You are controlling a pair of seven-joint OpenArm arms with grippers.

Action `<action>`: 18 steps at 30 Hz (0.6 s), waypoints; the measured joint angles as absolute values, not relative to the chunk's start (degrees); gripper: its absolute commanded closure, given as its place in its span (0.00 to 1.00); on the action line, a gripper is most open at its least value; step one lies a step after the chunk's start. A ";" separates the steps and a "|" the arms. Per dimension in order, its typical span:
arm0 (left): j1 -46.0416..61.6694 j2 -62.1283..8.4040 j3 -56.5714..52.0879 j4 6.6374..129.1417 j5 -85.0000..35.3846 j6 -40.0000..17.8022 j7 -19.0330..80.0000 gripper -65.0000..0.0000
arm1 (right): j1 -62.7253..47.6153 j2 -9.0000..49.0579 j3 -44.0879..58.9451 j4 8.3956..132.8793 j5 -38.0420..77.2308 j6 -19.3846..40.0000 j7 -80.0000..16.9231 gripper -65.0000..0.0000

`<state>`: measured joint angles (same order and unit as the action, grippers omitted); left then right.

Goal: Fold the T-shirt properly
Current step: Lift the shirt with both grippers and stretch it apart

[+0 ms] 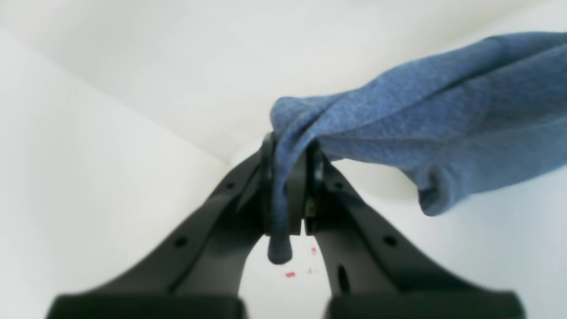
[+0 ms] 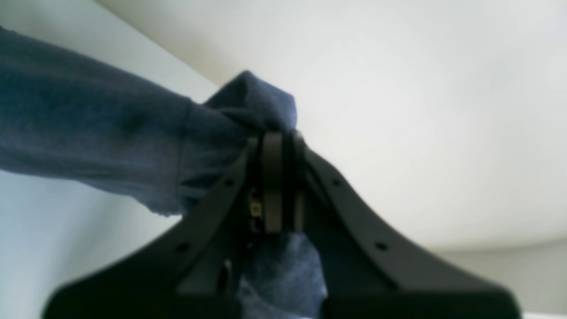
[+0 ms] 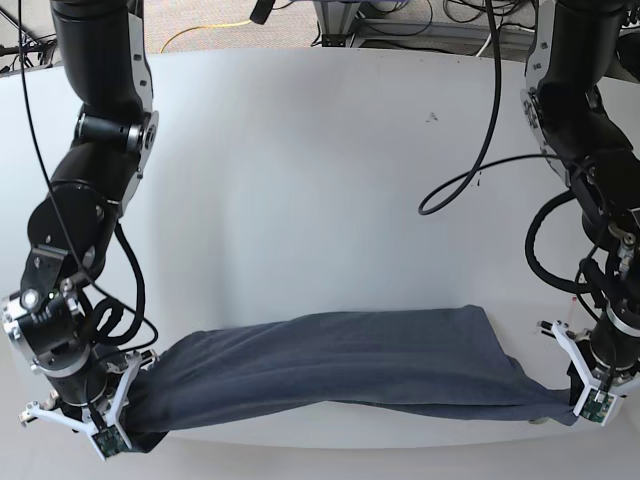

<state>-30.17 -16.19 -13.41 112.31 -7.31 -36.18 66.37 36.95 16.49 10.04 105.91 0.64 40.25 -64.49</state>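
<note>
Both the left gripper (image 1: 290, 186) and the right gripper (image 2: 279, 181) are clamped on the shirt (image 3: 340, 365), cloth stretched between their fingers.

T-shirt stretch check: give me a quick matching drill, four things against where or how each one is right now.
Things:
1. T-shirt
2. left gripper
3. right gripper
4. black cable

States:
A. clamped on the shirt end at the base view's left
B. looped above the table
C. stretched in a long band between both arms
D. clamped on the shirt end at the base view's right

Pairs: 1-C, 2-A, 3-D, 4-B
</note>
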 measured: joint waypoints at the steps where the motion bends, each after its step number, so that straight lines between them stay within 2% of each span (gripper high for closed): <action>1: -27.97 -15.77 -14.24 113.03 -7.46 -36.29 66.32 1.00 | 34.37 16.08 11.68 107.42 0.58 39.99 -64.03 1.00; 11: -9.72 -14.63 -17.47 113.62 -7.31 -40.36 66.17 1.00 | 14.92 13.74 18.90 109.12 -0.03 39.86 -62.63 1.00; 18: 1.54 -12.34 -21.58 113.60 -7.18 -40.32 65.93 1.00 | 4.29 10.31 23.92 110.50 0.23 40.03 -61.06 1.00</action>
